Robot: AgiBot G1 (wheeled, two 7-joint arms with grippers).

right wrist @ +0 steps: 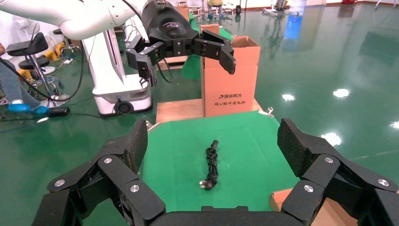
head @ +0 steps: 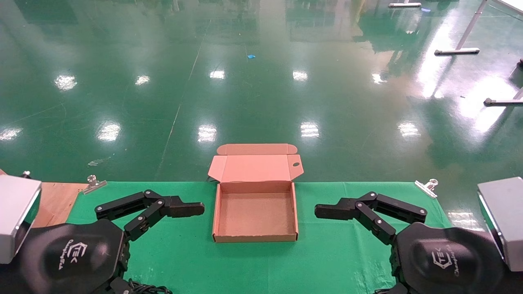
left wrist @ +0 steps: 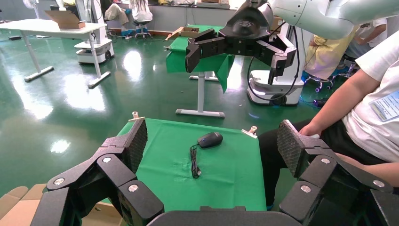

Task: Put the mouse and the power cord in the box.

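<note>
Flanking the box (head: 255, 212), left tool (head: 192, 209) and right tool (head: 327, 211) gape, near clips (head: 427, 187)

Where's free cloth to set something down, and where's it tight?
Free: green cloth either side of the box, and before its near wall. The box floor is bare. Tight: the open left end effector and right end effector flank it closely.

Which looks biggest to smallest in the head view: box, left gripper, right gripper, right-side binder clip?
1. box, lid open, clearly largest.
2. left gripper and right gripper: open, flanking the box, look alike, so no ranking between them.
3. binder clip at the table's right far edge, smallest.
</note>
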